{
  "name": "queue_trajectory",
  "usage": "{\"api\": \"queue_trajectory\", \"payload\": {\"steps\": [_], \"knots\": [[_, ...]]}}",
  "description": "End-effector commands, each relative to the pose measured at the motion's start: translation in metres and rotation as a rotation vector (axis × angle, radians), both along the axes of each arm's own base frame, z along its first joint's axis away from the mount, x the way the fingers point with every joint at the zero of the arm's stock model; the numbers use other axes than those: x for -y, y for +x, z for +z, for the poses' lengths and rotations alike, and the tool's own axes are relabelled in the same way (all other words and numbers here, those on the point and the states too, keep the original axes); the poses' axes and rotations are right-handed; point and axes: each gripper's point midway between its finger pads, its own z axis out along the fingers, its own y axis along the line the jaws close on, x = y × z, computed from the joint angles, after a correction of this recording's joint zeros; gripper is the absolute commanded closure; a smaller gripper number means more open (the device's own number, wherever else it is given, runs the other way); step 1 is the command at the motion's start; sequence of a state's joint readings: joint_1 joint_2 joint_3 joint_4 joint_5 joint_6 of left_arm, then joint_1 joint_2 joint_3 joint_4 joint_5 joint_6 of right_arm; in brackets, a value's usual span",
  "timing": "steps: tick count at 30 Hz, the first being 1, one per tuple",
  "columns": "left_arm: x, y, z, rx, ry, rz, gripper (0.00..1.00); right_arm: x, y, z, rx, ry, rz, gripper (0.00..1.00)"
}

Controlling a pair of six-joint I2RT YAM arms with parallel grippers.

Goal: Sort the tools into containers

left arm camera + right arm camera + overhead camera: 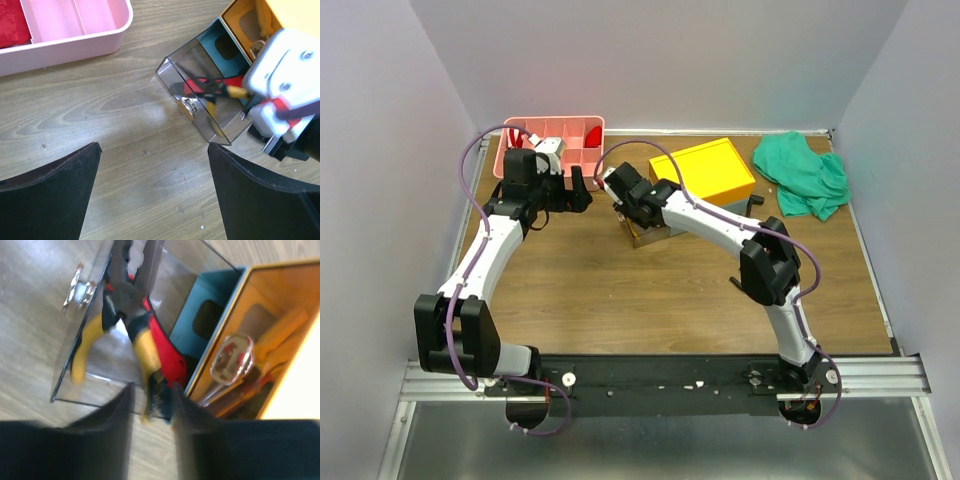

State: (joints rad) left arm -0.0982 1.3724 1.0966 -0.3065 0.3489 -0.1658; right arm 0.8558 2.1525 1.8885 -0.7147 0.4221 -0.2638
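The grey toolbox with its yellow lid point(705, 170) stands at the back middle, and its clear drawer point(172, 65) is pulled out. Orange-and-black pliers point(137, 340) and a red-and-black cutter point(167, 355) lie in the drawer; both also show in the left wrist view, pliers point(215, 92) and cutter point(189, 87). My right gripper point(152, 390) hangs over the drawer point(632, 205), fingers a little apart, one pliers handle end loosely between them. My left gripper point(154, 146) is open and empty over bare wood beside the pink tray point(550, 122).
The pink tray point(75, 42) holds something red point(12, 22) in a far compartment. The toolbox's yellow upper compartment point(250, 285) holds yellow-handled tools point(282, 337). A green cloth point(805, 175) lies at the back right. The two grippers are close together.
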Motion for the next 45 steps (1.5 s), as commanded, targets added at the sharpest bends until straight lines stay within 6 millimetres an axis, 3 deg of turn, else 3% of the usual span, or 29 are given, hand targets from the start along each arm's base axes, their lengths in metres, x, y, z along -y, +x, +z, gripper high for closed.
{"api": "queue_trajectory", "payload": {"steps": [1,4,6,11,12,14,15,16,18,19,20,23,26,27,28,34,43,45], "knots": [[-0.002,0.003,0.013,0.043,-0.009,0.012,0.01,-0.010,-0.018,-0.019,-0.096,0.004,0.049,0.31],[-0.001,0.006,0.015,0.046,-0.014,0.011,0.01,-0.008,-0.024,-0.007,-0.101,0.012,0.080,0.23],[0.000,0.007,0.014,0.041,-0.019,0.011,0.01,-0.004,-0.030,0.012,-0.103,0.029,0.085,0.22],[0.004,0.011,0.015,0.032,-0.045,0.005,0.01,-0.003,-0.065,0.054,-0.169,0.133,0.201,0.18],[0.006,0.011,0.016,0.031,-0.052,0.002,0.01,0.007,-0.078,0.063,-0.177,0.141,0.226,0.16],[0.007,0.012,0.017,0.030,-0.060,-0.001,0.01,0.020,-0.096,0.059,-0.222,0.137,0.265,0.15],[0.008,0.012,0.018,0.029,-0.067,-0.004,0.01,0.031,-0.105,0.076,-0.207,0.173,0.276,0.14],[0.009,0.012,0.018,0.027,-0.072,-0.006,0.01,0.050,-0.122,0.049,-0.285,0.145,0.271,0.14],[0.009,0.013,0.019,0.027,-0.075,-0.006,0.01,0.079,-0.134,0.037,-0.351,0.169,0.233,0.13],[0.010,0.013,0.019,0.027,-0.077,-0.006,0.01,0.098,-0.150,0.025,-0.403,0.171,0.220,0.12],[0.010,0.013,0.018,0.026,-0.078,-0.008,0.01,0.121,-0.152,0.016,-0.446,0.165,0.177,0.12],[0.010,0.013,0.018,0.025,-0.077,-0.010,0.01,0.163,-0.177,-0.006,-0.549,0.154,0.176,0.11],[0.010,0.013,0.014,0.016,-0.074,-0.009,0.01,0.197,-0.184,-0.020,-0.541,0.122,0.203,0.07],[0.010,0.014,0.014,0.017,-0.074,-0.010,0.01,0.212,-0.196,-0.038,-0.569,0.087,0.192,0.07],[0.010,0.013,0.013,0.014,-0.074,-0.010,0.01,0.220,-0.198,-0.044,-0.557,0.055,0.191,0.07],[0.013,0.015,0.013,0.008,-0.074,-0.016,0.01,0.248,-0.212,-0.074,-0.540,-0.018,0.148,0.07],[0.015,0.017,0.009,-0.008,-0.085,-0.017,0.01,0.257,-0.191,-0.079,-0.476,-0.017,0.084,0.10],[0.016,0.016,0.011,-0.003,-0.082,-0.022,0.01,0.261,-0.176,-0.073,-0.454,0.005,0.032,0.11]]}}
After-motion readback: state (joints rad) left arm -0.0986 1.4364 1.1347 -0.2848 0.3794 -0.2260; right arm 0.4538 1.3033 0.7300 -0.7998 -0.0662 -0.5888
